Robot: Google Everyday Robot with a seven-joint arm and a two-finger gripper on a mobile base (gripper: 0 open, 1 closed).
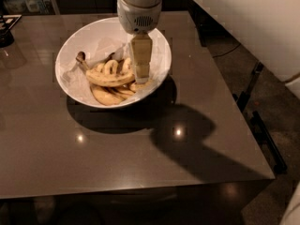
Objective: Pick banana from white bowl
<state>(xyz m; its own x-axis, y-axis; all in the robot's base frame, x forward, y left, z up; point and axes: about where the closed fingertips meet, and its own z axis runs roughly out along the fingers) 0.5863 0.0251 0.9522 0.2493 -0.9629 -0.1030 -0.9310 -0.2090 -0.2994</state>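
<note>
The white bowl (75,41) stands on the dark table at the back left. It holds several yellow bananas. The banana (107,79) is the longest one; it lies across the top of the pile, with its dark knobby stem pointing up to the left. My gripper (141,77) hangs straight down from the white wrist above the bowl's right half. Its tip is well above the right end of the banana, not touching it. The right ends of the bananas are hidden behind it.
The brown glossy table (117,158) extends forward and right of the bowl, with its right edge dropping to the floor. A dark object (5,34) sits at the table's far left. My white arm reaches in at the back right.
</note>
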